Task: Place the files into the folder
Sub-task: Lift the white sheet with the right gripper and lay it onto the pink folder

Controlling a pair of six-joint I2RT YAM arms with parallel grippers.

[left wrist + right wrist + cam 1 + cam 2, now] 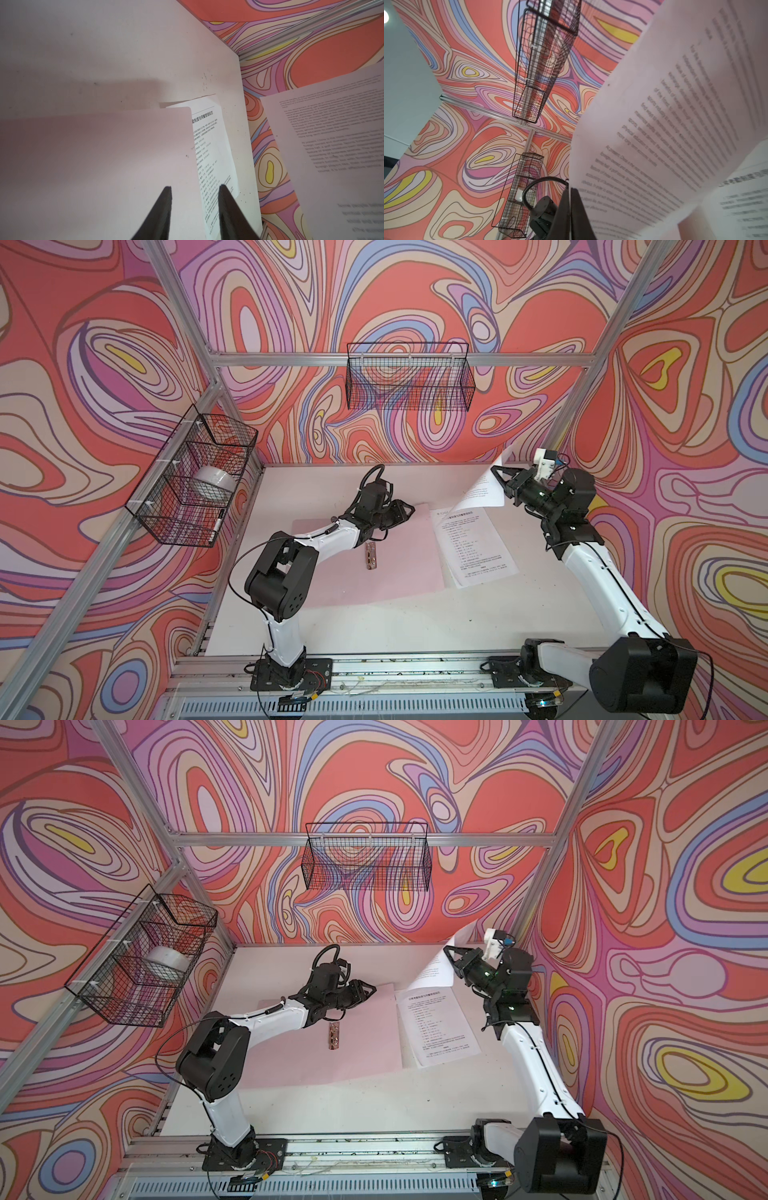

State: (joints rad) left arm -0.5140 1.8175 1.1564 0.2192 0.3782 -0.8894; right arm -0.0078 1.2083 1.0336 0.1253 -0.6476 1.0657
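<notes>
- A side wire basket (195,506) hangs from the frame rail on the left, with a white roll (214,481) inside.
- The left gripper (409,511) reaches over the far part of the folder (374,572). Its jaws stand partly apart with nothing between them. In the wrist view the pink folder and a printed sheet lie beneath the left gripper (195,187), and it is hard to say whether the tips touch them.
- The folder is pale pink and lies flat in the middle of the table (374,626), with a small metal clip (370,556) on it near its centre.
- Just right of the folder, a printed sheet (473,543) with a heading and a list lies flat on the table. The folder's right edge covers the sheet's left margin.
- Further right, toward the back wall, the right gripper (495,470) is clamped tight on the edge of a lifted sheet (484,491) of dense text. This sheet is raised off the table and curls upward above the printed sheet.
</notes>
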